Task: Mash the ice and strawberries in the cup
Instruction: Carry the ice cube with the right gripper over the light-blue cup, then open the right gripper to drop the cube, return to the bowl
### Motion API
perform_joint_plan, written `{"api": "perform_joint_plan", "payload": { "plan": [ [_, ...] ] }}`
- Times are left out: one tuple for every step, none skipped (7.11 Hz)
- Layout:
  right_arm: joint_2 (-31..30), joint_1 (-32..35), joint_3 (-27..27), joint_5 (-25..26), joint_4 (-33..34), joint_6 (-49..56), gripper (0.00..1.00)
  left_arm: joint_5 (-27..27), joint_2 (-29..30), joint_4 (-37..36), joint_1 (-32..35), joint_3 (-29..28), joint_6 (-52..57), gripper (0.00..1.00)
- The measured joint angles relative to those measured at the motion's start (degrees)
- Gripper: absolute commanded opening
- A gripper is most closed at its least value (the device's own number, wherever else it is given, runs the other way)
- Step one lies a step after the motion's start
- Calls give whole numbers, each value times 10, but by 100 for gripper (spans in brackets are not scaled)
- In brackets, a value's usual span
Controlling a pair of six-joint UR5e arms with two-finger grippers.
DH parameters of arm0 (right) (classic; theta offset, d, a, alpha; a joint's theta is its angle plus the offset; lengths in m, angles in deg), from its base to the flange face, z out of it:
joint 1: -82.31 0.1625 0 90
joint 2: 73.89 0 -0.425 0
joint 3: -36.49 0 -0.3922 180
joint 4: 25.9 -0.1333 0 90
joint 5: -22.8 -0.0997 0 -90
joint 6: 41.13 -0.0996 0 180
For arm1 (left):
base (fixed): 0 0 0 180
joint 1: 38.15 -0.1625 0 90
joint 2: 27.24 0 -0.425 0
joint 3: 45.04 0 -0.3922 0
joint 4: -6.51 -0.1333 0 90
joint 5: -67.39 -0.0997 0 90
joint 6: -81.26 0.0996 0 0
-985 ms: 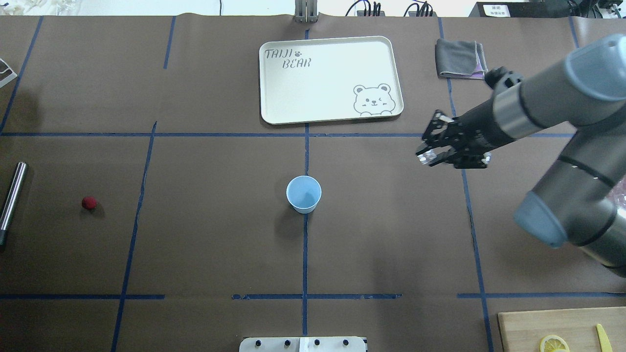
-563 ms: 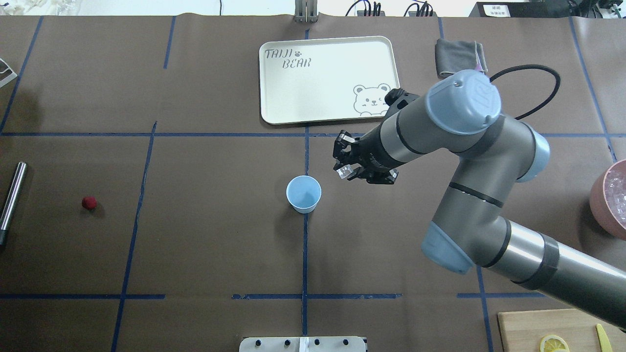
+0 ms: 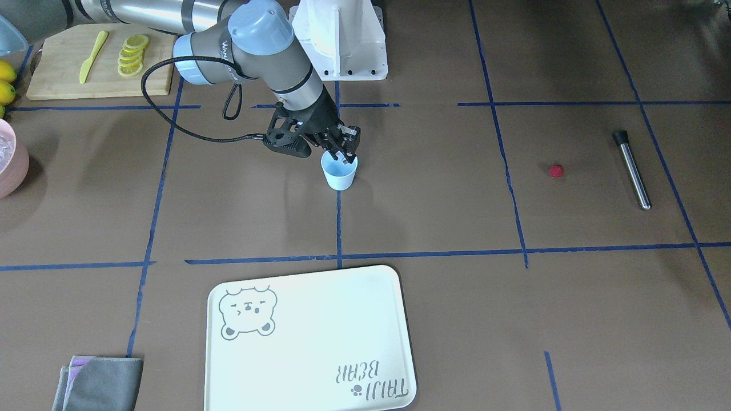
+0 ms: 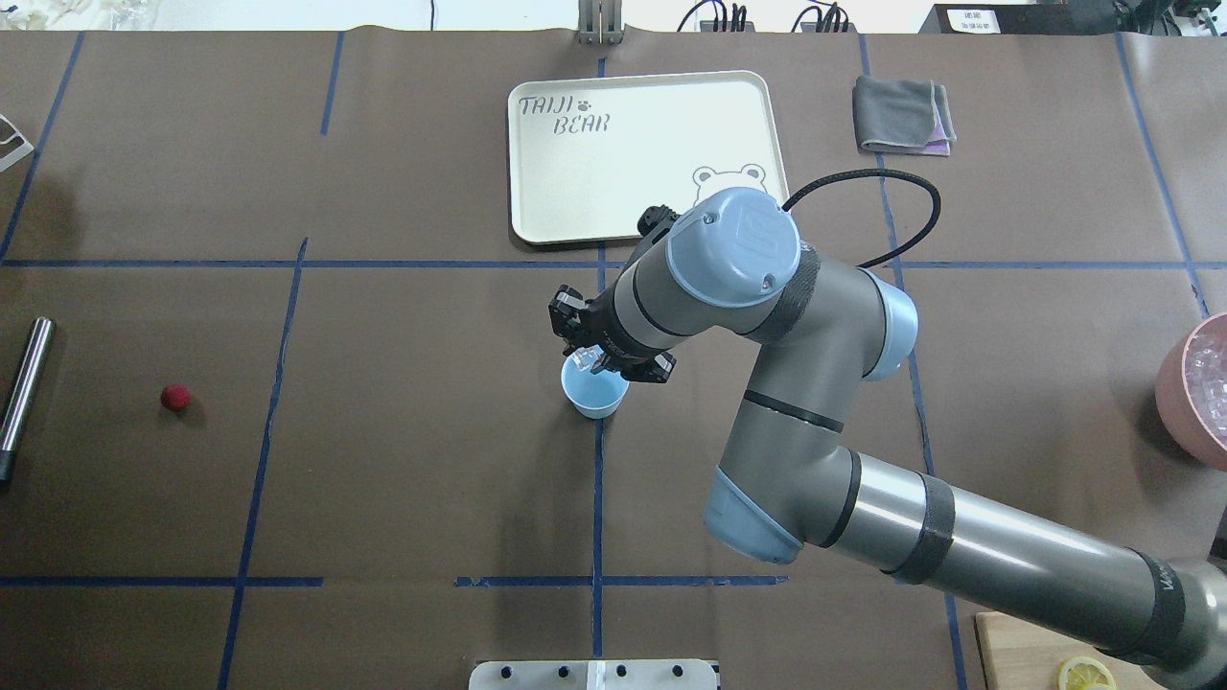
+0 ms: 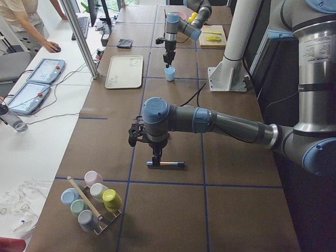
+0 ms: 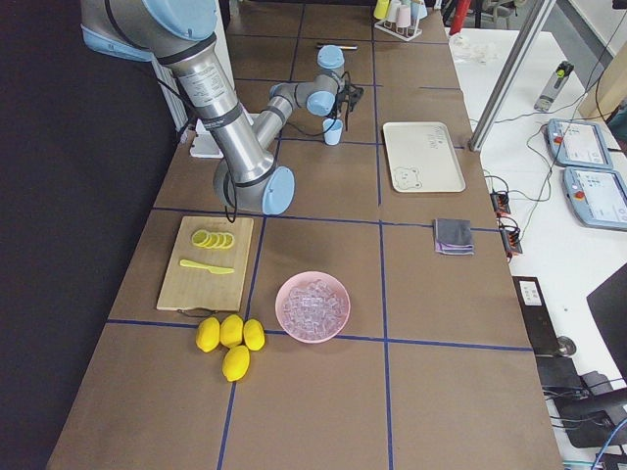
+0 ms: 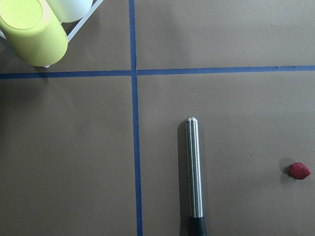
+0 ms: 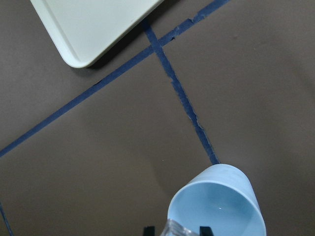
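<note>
The right gripper [image 4: 587,360], jaws pinching ice [image 8: 179,229], hangs over the empty-looking cup [image 4: 596,397] mid-table. The strawberry [image 4: 174,398] lies near the table's left edge, unmashed. Whether the left gripper's [image 5: 156,158] jaws are apart cannot be told.

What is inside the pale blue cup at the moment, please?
The cup looks empty: only its bare blue floor and wall show. The right gripper holds an ice cube over the rim, hiding a little of the inside.

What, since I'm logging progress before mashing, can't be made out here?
Cup inside: overhead, right arm covers part; right wrist view's bottom edge cuts it.
Ice between right fingers: same edge cuts most.
</note>
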Motion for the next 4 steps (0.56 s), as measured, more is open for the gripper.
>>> {"api": "perform_joint_plan", "payload": {
  "plan": [
    [0,-2,-2,0,0,0,59,0,0,0,0,0,0,100],
    [0,-2,-2,0,1,-1,59,0,0,0,0,0,0,100],
    [0,-3,-3,0,1,0,59,0,0,0,0,0,0,100],
    [-1,-1,-1,0,1,0,64,0,0,0,0,1,0,100]
  ]
}}
